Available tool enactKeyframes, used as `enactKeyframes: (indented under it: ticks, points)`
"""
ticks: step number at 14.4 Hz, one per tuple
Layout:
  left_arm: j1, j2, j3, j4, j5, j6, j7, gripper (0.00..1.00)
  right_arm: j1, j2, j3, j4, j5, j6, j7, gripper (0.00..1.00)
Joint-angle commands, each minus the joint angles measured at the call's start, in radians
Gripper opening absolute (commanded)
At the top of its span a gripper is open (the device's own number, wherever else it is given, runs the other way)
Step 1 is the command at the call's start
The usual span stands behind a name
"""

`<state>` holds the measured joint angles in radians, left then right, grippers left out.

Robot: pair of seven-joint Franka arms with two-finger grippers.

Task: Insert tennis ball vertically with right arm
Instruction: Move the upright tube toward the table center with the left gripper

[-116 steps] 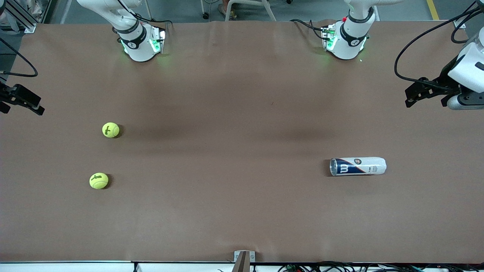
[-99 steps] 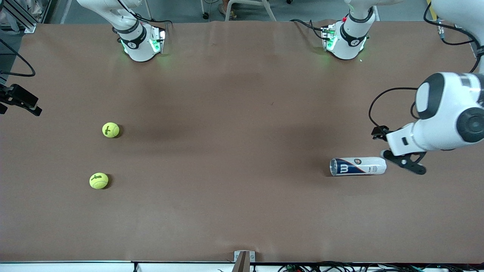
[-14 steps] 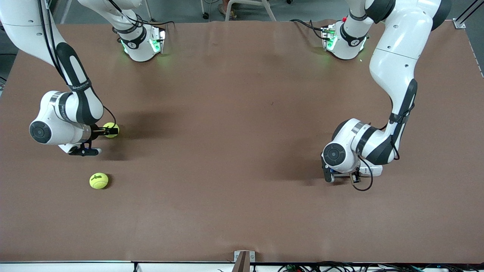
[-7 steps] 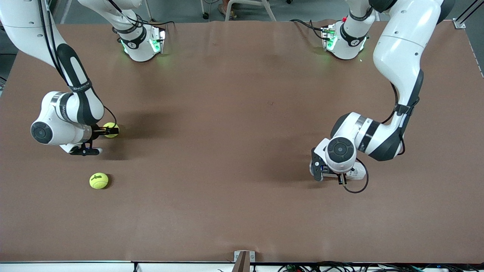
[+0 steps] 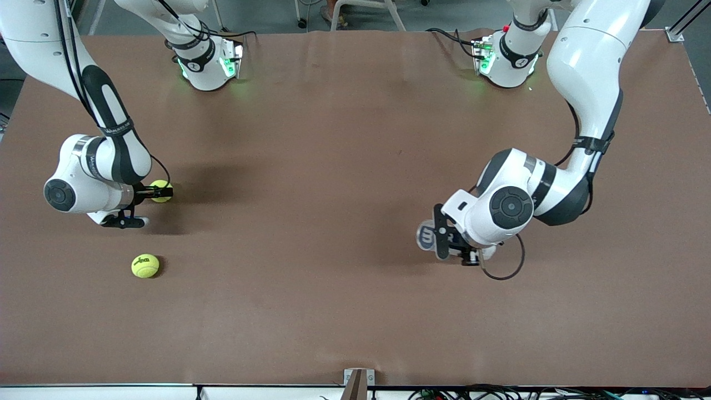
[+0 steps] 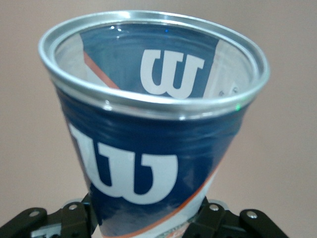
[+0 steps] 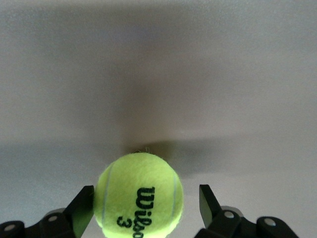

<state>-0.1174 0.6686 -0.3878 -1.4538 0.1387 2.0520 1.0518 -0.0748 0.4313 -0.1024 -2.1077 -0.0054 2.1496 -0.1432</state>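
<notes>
A yellow tennis ball (image 5: 161,189) (image 7: 138,193) lies on the brown table toward the right arm's end. My right gripper (image 5: 161,193) (image 7: 146,203) is down around it and still open. One finger (image 7: 83,206) touches the ball, while the other finger (image 7: 208,201) stands a gap away. My left gripper (image 5: 444,240) (image 6: 148,225) is shut on the lower part of the blue-and-white ball can (image 5: 426,238) (image 6: 148,124). It holds the can tilted above the table near the left arm's end. The can's open, empty mouth shows in the left wrist view.
A second tennis ball (image 5: 145,265) lies loose, nearer the front camera than the gripped-around one. Both arm bases (image 5: 208,64) (image 5: 505,61) stand at the table's back edge. A small bracket (image 5: 358,380) sits at the front edge.
My left gripper has raised and tipped the can off the table, carrying it toward the table's middle. My right gripper has come down to the ball.
</notes>
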Motion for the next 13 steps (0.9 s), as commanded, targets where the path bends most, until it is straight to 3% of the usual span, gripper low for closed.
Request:
enactKeyframes:
  ticks: [1,5,8,11,13]
  points:
    - [0.009,0.008,-0.035,0.0,-0.154,0.082,0.062,0.71,-0.014,0.0,0.01,-0.012,0.001,0.007,0.002,0.84]
    - [0.007,0.017,-0.118,-0.043,-0.228,0.313,0.111,0.71,-0.013,0.0,0.01,-0.011,0.001,0.006,0.002,0.63]
    - [0.015,0.016,-0.167,-0.083,-0.338,0.394,0.135,0.71,-0.01,-0.002,0.01,0.001,0.001,0.004,0.004,0.49]
    - [0.015,0.052,-0.225,-0.189,-0.402,0.674,0.148,0.71,-0.013,-0.006,0.01,0.031,0.001,-0.002,0.005,0.43]
    - [0.007,0.109,-0.269,-0.197,-0.438,0.787,0.148,0.72,-0.008,-0.014,0.012,0.096,0.001,-0.043,0.005,0.43]
